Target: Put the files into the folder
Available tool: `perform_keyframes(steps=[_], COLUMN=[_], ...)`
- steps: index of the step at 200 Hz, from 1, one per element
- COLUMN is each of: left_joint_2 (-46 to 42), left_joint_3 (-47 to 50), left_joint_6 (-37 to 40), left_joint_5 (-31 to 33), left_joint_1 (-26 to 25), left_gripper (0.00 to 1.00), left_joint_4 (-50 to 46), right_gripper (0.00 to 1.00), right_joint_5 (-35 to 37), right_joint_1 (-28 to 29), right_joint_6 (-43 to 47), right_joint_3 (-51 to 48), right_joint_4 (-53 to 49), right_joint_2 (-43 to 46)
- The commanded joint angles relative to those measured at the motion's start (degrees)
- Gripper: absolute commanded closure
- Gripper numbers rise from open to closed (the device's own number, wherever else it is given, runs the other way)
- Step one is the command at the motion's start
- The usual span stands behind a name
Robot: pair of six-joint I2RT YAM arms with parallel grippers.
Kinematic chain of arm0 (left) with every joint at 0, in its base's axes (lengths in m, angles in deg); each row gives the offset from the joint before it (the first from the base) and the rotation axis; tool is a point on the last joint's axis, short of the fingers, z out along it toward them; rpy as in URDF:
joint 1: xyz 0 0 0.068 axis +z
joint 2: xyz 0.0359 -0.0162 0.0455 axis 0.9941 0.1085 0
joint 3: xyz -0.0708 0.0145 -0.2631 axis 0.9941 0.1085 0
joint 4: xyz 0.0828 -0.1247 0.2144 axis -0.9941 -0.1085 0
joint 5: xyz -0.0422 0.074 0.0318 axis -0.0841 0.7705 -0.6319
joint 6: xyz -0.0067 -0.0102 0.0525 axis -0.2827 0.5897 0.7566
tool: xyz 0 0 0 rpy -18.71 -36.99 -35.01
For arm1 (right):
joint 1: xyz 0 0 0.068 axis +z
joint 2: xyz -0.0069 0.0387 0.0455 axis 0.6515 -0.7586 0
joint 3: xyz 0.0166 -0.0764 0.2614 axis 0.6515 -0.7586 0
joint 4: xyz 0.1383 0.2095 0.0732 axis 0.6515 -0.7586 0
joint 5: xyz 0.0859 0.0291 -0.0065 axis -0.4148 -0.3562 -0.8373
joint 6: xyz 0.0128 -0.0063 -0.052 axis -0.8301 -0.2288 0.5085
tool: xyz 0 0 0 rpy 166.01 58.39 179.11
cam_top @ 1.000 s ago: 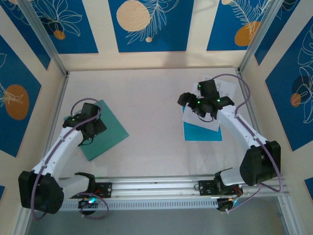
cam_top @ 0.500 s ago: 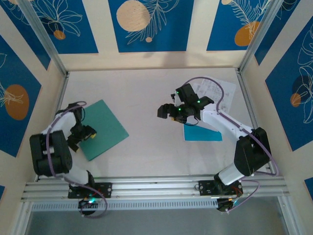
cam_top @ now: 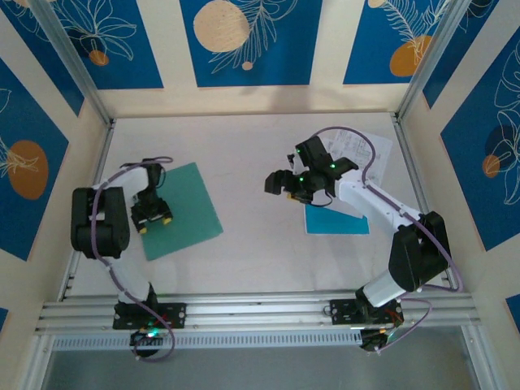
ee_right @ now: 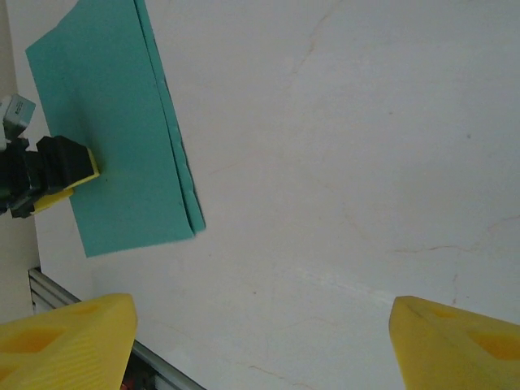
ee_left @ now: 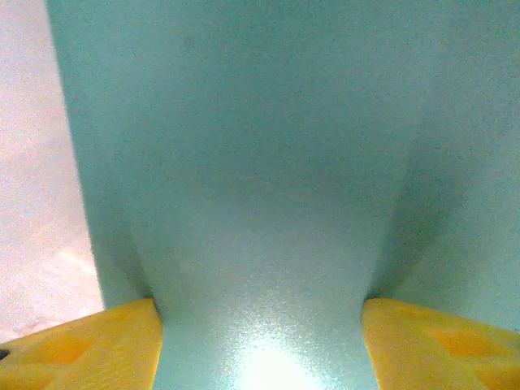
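Pale tabletop (cam_top: 244, 146) is carrying the folder (cam_top: 191, 203), and your left tool (cam_top: 152, 219) is sitting on the folder's left edge, fingers apart, not yet pinching it. The files (cam_top: 337, 221) are lying well to the right of the folder. Your right tool (cam_top: 282, 183) is hanging open and empty between folder and files, nearer the files.

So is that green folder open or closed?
Closed. The folder lies flat as a single rectangle, its two leaves stacked one on the other, with their edges doubled along one side.
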Motion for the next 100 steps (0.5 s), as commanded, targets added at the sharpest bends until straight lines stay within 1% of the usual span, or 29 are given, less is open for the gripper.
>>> perform_keyframes(steps=[1,18,28,58,77,100], left_joint_2=[4.55,4.50,5.38,9.29,10.31,10.25], left_joint_3=[-0.94,-2.86,-4.20,-8.85,-11.61,-14.16], left_joint_6=[2.15,1.01,-0.24,-5.65,-8.54,-8.63], left_joint_5=[-3.84,-4.19,-6.01,-10.88,-12.38,-12.91], left_joint_1=[-6.55,-12.09,-14.94,-21.27,-23.65,-24.06], left_gripper=[0.36,0.38,0.39,0.39,0.39,0.38], left_joint_4=[4.02,5.09,5.77,7.67,7.96,7.38], right_gripper=[0.19,0.20,0.21,0.23,0.23,0.24], right_joint_5=[-1.30,-1.85,-2.25,-4.08,-5.48,-7.27], right_joint_1=[-1.41,-1.86,-1.94,-1.97,-1.95,-1.57], right_joint_6=[-1.60,-2.53,-3.22,-5.79,-7.07,-8.47], right_joint_3=[0.03,-0.21,-0.34,-0.79,-0.36,1.56], right_joint_4=[-2.39,-2.64,-2.59,-0.98,0.35,1.51], right_joint_2=[-1.38,-2.54,-3.29,-5.95,-8.17,-12.09])
